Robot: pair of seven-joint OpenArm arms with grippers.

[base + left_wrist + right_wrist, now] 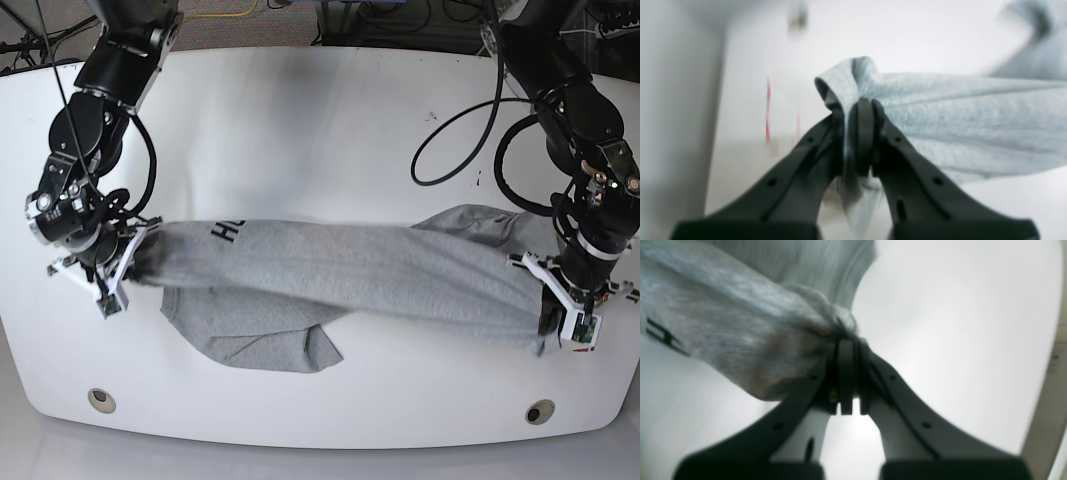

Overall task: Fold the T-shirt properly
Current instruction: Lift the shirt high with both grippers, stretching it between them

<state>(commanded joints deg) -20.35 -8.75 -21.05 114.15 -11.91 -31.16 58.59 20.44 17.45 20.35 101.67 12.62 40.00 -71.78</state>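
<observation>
Both arms are holding the T-shirt (350, 270) stretched out in a long grey band across the near half of the white table (320, 130). The left gripper (858, 110) is pinching a bunched fold of fabric between its closed jaws at the band's end on the base view's right; cloth is poking out above and hanging below the black fingers (800, 160). The right gripper (848, 340) is likewise clamped tight on a gathered wad of shirt at the other end, and part of the dark lettering (226, 231) is showing on the cloth near it. A loose flap of the shirt (260, 340) is sagging onto the table beneath the band, and another hump of fabric (480, 222) is lying behind it near the left arm. A black cable (470, 130) is looping over the tabletop from the left arm, well clear of the shirt. Two round fittings (99, 398) are sitting at the table's near edge. The wrist views are blurred.
</observation>
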